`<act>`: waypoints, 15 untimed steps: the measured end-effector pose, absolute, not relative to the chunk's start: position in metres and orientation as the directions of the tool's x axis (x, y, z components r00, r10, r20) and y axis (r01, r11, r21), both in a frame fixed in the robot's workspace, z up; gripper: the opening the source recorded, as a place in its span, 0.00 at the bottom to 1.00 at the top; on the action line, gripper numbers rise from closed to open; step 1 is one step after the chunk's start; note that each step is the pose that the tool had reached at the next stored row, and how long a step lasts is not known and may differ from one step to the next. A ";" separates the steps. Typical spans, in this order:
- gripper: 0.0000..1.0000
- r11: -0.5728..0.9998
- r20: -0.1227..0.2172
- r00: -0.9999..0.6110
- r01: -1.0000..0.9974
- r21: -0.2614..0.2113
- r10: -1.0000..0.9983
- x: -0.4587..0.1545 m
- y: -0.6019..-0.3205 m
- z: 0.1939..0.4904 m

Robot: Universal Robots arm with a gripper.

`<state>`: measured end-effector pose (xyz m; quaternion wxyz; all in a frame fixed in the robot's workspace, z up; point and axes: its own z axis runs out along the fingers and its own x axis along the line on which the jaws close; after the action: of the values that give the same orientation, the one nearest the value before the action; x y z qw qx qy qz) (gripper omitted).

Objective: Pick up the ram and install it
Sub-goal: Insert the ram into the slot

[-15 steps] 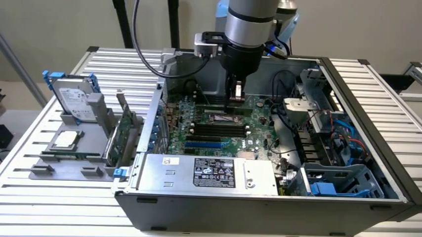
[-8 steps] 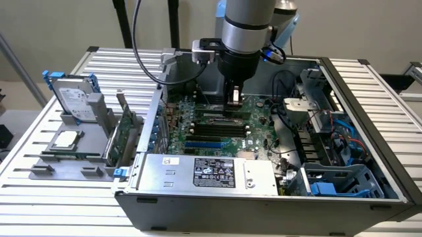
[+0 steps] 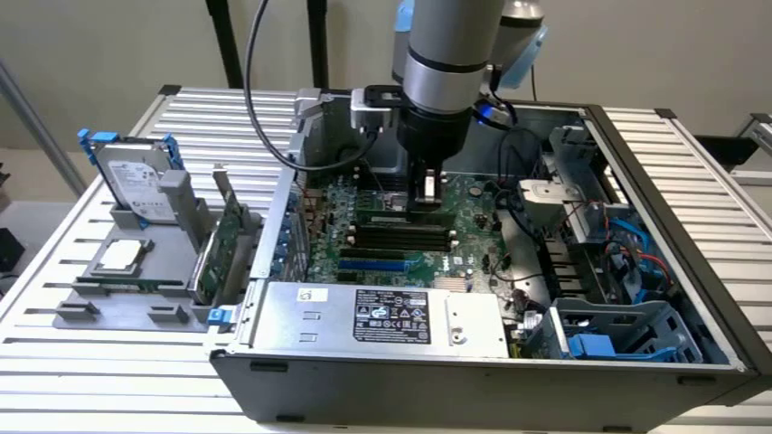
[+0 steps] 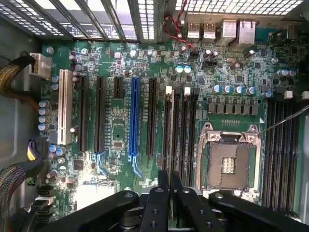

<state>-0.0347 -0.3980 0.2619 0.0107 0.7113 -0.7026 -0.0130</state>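
I am seeing the gripper [image 4: 170, 186] hanging low over the motherboard [image 4: 120, 121], its fingers nearly closed on the thin edge of the ram [image 4: 170, 145], which is standing directly beneath it among the memory slots. I cannot read the power-supply label [image 3: 393, 316]. The computer case [image 3: 483, 380] is resting on a slatted metal table [image 3: 72, 362].

I'm looking at what is probably a robotics lab or test workshop: an opened computer case [image 3: 483, 362] is lying on a slatted metal bench [image 3: 675, 145], with a grey parts fixture [image 3: 133, 271] sitting beside it.
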 end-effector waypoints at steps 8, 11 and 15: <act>0.00 -0.017 -0.003 0.017 -0.999 0.034 -1.000 -0.035 -0.398 0.247; 0.00 -0.018 -0.002 0.018 -0.999 0.034 -1.000 -0.035 -0.398 0.242; 0.00 -0.019 0.001 0.019 -0.999 0.034 -1.000 -0.035 -0.398 0.235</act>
<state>-0.0347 -0.3978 0.2348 0.0123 0.7135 -0.7004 -0.0115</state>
